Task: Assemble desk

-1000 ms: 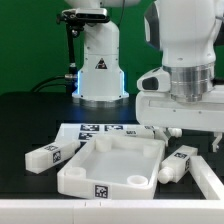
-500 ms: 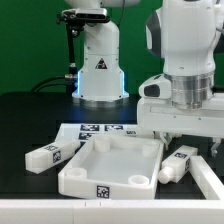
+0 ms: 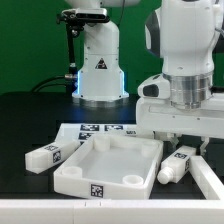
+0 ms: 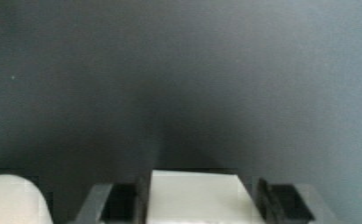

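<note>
Desk top (image 3: 108,166) sits rim-up, lower centre, long axis front to back; gripper (image 4: 196,201), jaws closed, grips the slanting leg (image 3: 178,165).

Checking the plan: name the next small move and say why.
Probably lift a little. The gripper is closed on the leg block on the exterior view's right, beside the desk top; the wrist view shows that block centred between the fingers.

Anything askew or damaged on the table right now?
Nothing stands out. The desk top sits flat, rim up; one leg lies loose on the exterior view's left, another leg on its right. No visible damage.
</note>
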{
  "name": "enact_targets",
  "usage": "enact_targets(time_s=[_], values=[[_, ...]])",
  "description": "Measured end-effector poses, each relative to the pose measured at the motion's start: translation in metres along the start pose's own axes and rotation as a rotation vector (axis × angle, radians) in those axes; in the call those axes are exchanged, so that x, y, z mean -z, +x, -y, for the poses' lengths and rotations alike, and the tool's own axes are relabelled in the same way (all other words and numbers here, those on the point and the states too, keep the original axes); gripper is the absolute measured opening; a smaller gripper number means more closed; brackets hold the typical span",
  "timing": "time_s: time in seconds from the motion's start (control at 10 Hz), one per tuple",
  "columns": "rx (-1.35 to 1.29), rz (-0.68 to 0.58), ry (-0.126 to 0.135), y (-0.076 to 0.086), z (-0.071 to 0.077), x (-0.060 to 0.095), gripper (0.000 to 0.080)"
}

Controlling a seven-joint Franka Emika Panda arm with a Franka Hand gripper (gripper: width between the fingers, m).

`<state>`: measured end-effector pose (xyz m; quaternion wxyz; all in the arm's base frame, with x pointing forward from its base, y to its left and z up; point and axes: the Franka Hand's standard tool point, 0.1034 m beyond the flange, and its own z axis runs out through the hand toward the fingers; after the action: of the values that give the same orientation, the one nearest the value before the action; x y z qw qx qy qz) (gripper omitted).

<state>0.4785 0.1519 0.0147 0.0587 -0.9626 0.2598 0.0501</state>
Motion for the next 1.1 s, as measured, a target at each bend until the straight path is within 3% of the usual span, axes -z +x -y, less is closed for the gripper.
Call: enact_targets(time_s=[0.2,0.3,0.5,0.6,1.1], values=[[0.009,0.007,-0.005,-0.008,0.001,0.008,0.0294],[0.04,0.007,-0.003,-0.012,-0.001,0.021,0.0294],[0.138,-0.032,0.014,-0.014,-0.021,0.06,0.029],[0.155,-0.047,0.02,-0.01,-0.03,0.07,0.029],[0.205,-0.04,0.011,-0.013,-0.03,0.067,0.029]])
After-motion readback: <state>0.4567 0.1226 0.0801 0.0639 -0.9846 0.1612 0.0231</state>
